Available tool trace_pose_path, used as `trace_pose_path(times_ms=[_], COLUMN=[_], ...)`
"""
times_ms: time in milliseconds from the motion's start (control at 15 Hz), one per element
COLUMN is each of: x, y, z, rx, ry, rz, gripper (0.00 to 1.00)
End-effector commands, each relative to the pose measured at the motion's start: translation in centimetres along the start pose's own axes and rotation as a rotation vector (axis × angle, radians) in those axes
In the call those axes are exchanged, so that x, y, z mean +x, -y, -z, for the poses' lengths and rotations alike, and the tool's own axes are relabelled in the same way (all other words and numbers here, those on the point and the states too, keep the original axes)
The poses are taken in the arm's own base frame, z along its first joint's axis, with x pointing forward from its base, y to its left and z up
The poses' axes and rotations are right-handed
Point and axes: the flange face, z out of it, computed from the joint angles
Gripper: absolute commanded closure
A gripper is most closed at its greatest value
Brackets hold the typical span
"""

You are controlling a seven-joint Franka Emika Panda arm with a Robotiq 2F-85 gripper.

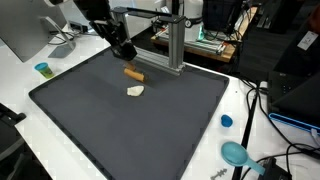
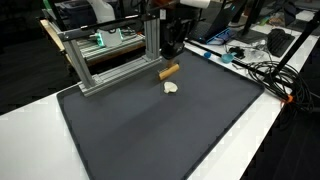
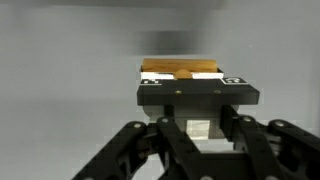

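Brown stick (image 1: 134, 72) is, in an exterior view, held in the gripper above the dark mat (image 1: 90, 120), with a white scrap (image 1: 136, 91) below. In an exterior view the stick (image 2: 169, 71) appears between the metal frame (image 2: 110, 70) and the scrap (image 2: 172, 87). The wrist view shows the jaws closed on the black holder of the stick.

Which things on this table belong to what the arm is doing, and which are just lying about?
In hand: end effector; short brown cylinder nearest it; small white lump on the dark grey mat.
Lying about: small blue cup; blue cap; teal scoop; aluminium frame.
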Motion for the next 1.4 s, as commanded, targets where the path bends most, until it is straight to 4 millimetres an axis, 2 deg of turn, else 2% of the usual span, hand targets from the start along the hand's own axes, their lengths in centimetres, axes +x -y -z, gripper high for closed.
trace_pose_path(times_ms=[0, 267, 400, 600, 800, 867, 1000, 1067, 1333], x=[-0.5, -3.6, -5.0, -7.1, -7.8, -6.2, -6.6, -6.3, -6.5], y=[0.7, 3.7, 5.2, 6.1, 6.4, 6.5, 6.5, 6.4, 5.7], z=[0.0, 1.3, 1.0, -0.8, -2.8, -2.4, -3.6, -4.0, -5.4], rx=[-0.051, -0.052, -0.076, -0.078, 0.039, -0.027, 0.005, -0.020, -0.099], ry=[-0.036, -0.164, -0.208, -0.243, -0.287, -0.247, -0.263, -0.265, -0.257], rz=[-0.054, -0.103, -0.146, -0.227, -0.317, -0.259, -0.287, -0.323, -0.392], gripper=[0.79, 0.79, 0.79, 0.79, 0.79, 0.54, 0.54, 0.79, 0.79])
